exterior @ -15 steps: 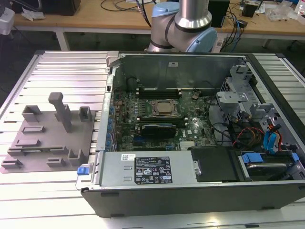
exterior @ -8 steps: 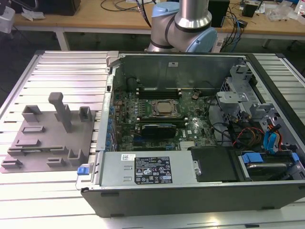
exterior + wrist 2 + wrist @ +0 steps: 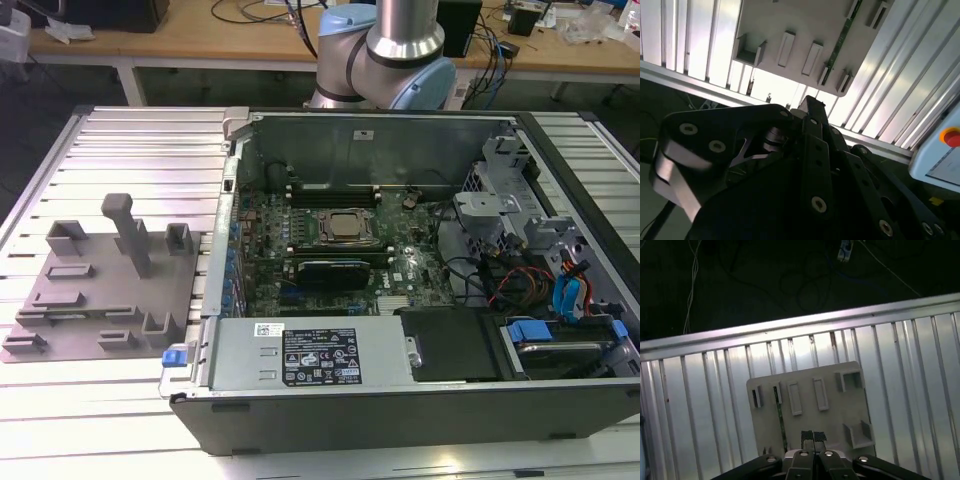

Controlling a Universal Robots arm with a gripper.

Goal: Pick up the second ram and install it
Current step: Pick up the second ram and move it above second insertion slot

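The second ram (image 3: 780, 417) is a thin green stick standing on edge in a slot of the grey holder plate (image 3: 832, 420). In the first wrist view my gripper (image 3: 813, 436) hovers well above the plate, its two patterned fingertips pressed together with nothing between them. The stick lies a short way off to one side of the fingertips, not under them. In the second wrist view the same green stick (image 3: 842, 31) crosses the plate (image 3: 805, 20) beyond the black gripper body (image 3: 812, 107).
The holder plate (image 3: 100, 290) lies on the ribbed aluminium table at the exterior view's left. The open computer case (image 3: 400, 385) stands to its right, with the processor socket (image 3: 345, 227) and memory slots (image 3: 330, 190) on the board. The arm's base (image 3: 400, 50) stands behind the case.
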